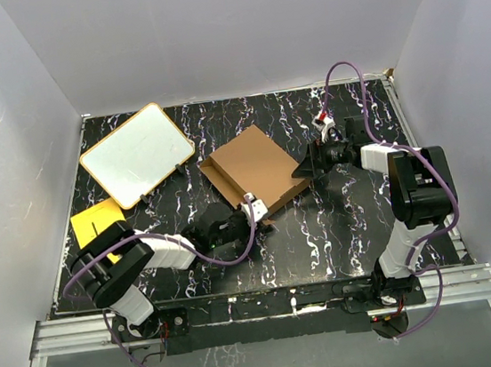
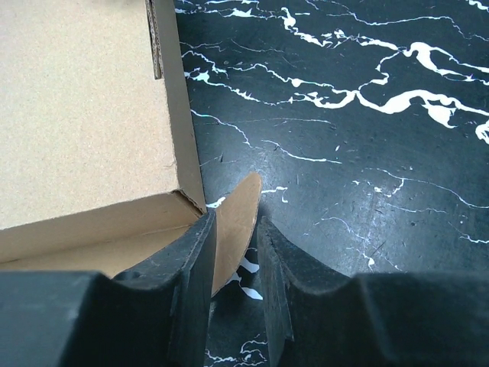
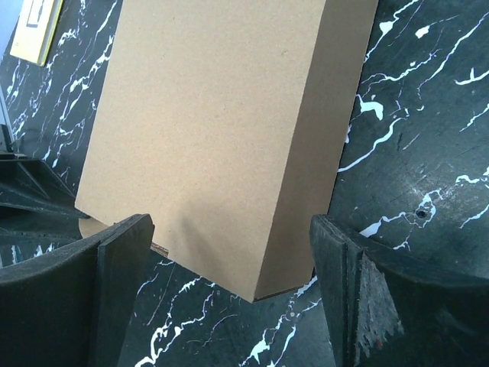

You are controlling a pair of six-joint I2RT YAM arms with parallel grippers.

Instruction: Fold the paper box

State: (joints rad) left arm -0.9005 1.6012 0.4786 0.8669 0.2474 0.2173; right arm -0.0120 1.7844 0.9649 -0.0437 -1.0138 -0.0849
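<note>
The paper box, a shallow brown cardboard box with its lid down, lies at the middle of the black marbled table. My left gripper is at its near corner. In the left wrist view the box fills the upper left, and a rounded flap sticks out from its corner between the fingers of the left gripper. The flap rests against the left finger, with a gap to the right one. My right gripper stands open at the box's right corner, one finger on each side.
A white board with an orange rim leans at the back left. A flat yellow sheet lies by the left arm and shows at the corner of the right wrist view. White walls close the table on three sides.
</note>
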